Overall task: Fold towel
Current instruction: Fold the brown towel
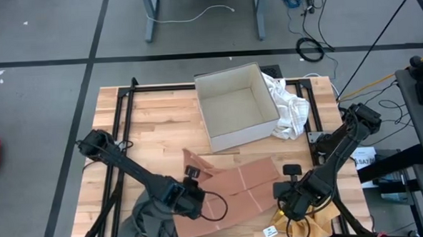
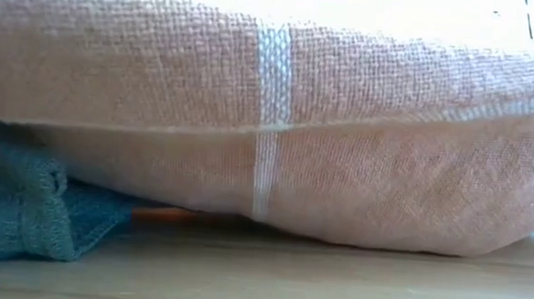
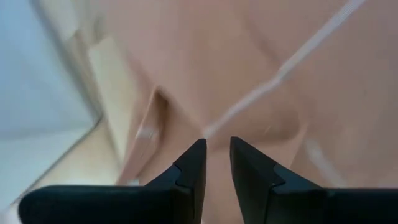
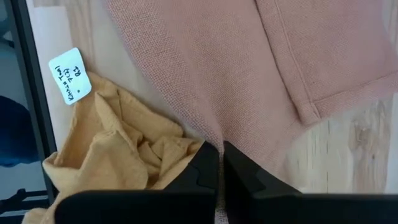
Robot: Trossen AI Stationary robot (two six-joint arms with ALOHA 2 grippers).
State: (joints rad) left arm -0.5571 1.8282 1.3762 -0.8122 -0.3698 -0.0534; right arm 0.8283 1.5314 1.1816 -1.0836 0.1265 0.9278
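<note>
A salmon-pink towel (image 1: 239, 189) with thin white stripes lies near the table's front edge, partly folded over itself. It fills the low view (image 2: 268, 122), where its underside rests on the wood. My left gripper (image 1: 192, 196) is at the towel's left end and is partly open above it (image 3: 216, 146). My right gripper (image 1: 292, 199) is at the towel's right near corner, shut on it (image 4: 221, 149). My left gripper is over the towel, with a white stripe (image 3: 214, 129) below its two fingers. The fingers slant down from above. My right gripper pinches the towel's near edge (image 4: 214, 134) between its two fingers, pointing down from above. The cloth gathers into a ridge toward the fingers, and the rest lies flat on the table.
An open white box (image 1: 236, 107) stands at the table's far middle, with a white cloth (image 1: 291, 109) beside it on the right. A grey cloth (image 1: 146, 221) lies at the front left. A yellow cloth (image 4: 118, 149) with a paper label (image 4: 69, 76) lies next to my right gripper.
</note>
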